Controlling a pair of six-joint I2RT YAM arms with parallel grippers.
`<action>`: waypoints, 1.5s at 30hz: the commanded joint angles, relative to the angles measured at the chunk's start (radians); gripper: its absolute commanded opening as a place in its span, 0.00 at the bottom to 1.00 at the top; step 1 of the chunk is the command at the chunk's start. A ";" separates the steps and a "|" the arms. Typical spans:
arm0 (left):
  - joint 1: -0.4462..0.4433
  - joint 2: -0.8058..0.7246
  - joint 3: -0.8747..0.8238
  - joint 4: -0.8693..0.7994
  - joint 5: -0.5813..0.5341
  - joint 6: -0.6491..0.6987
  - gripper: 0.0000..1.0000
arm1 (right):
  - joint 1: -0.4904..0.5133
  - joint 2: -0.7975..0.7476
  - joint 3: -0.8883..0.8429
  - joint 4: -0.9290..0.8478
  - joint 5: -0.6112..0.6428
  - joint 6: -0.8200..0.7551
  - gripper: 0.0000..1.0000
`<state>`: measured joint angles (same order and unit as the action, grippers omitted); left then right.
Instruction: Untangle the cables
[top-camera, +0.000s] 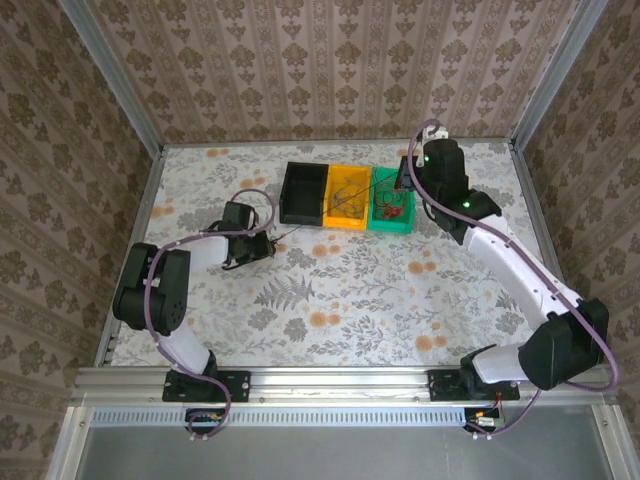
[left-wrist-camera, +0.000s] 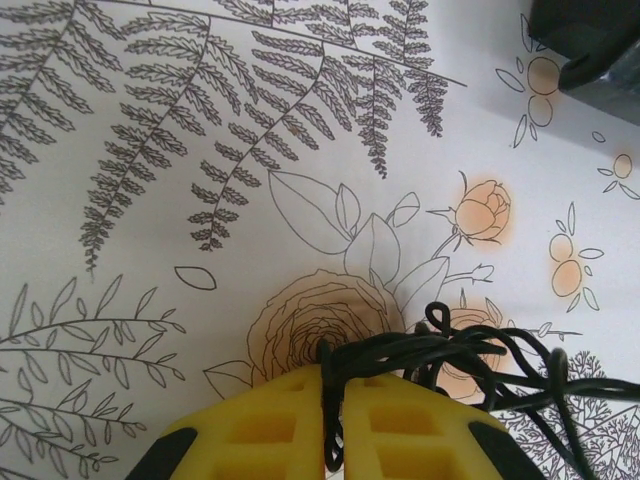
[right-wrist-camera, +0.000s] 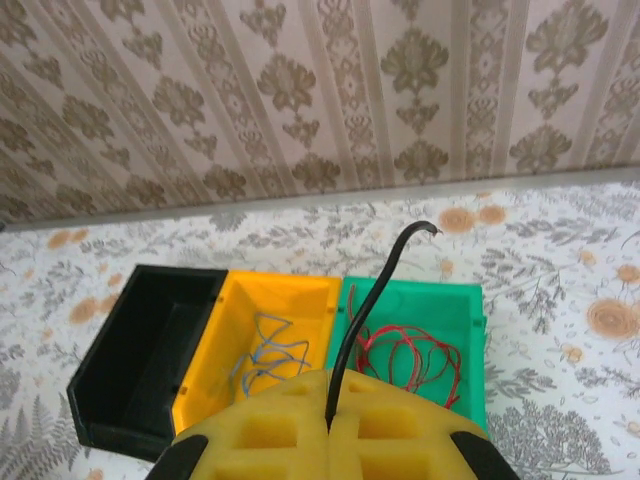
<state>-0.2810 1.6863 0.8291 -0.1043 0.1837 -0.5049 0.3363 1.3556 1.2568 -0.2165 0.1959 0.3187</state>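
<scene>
Left tool (left-wrist-camera: 335, 430) pinches one dark tangle (left-wrist-camera: 480, 360); right tool (right-wrist-camera: 330, 425), one dark cable (right-wrist-camera: 375, 290); three bins (right-wrist-camera: 285, 290) beyond it.

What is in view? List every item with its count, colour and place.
table: one, white floral cloth, under everything
walls: three, brown patterned, around the table
black bin: one, black, far middle, left of the row
yellow bin: one, yellow, middle of the row
green bin: one, green, right of the row
blue wires: a few, blue, in the yellow bin
red wires: a few, red, in the green bin
black tangle: one bundle, black, at the left gripper
black wire: one, black, rising from the right gripper
left gripper: one, yellow pads, shut on the black tangle
right gripper: one, yellow pads, shut on the black wire
</scene>
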 joint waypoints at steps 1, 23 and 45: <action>0.023 0.032 -0.041 -0.096 -0.092 -0.018 0.11 | -0.028 -0.036 0.019 0.062 0.144 0.000 0.00; 0.036 -0.008 -0.046 -0.129 -0.104 -0.050 0.02 | -0.147 -0.074 0.088 -0.031 0.135 -0.035 0.00; -0.013 -0.193 0.276 -0.209 0.034 0.008 0.00 | -0.155 -0.074 -0.036 -0.095 0.005 -0.001 0.00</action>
<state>-0.2707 1.5242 1.0245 -0.2867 0.1665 -0.5430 0.1761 1.2873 1.2469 -0.3153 0.2237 0.2935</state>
